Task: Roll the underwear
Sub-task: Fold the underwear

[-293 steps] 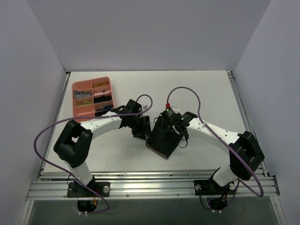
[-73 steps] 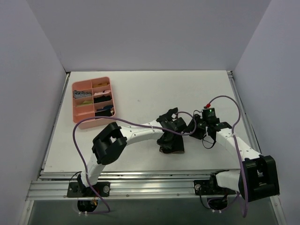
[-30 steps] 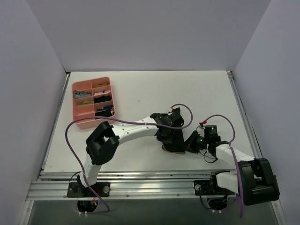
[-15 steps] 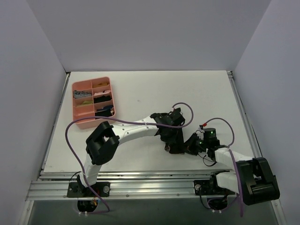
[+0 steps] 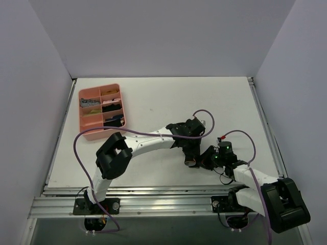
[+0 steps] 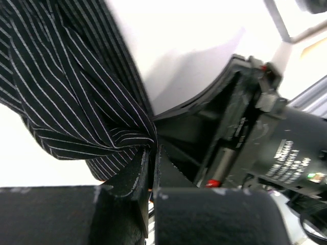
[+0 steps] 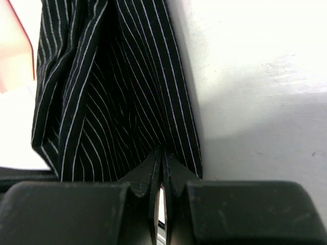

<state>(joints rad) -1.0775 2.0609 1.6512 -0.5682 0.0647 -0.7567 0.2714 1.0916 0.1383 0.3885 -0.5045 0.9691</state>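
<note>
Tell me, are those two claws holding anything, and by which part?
Both pinch the underwear: the left gripper a bunched fold, the right gripper the fabric's edge.

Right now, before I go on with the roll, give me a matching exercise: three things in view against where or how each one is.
1. underwear
2. pink tray
3. right fingers

A. far left corner of the table
B. pinched shut on striped fabric
C. bunched up, gripped from two sides

Pairs: 1-C, 2-A, 3-B
</note>
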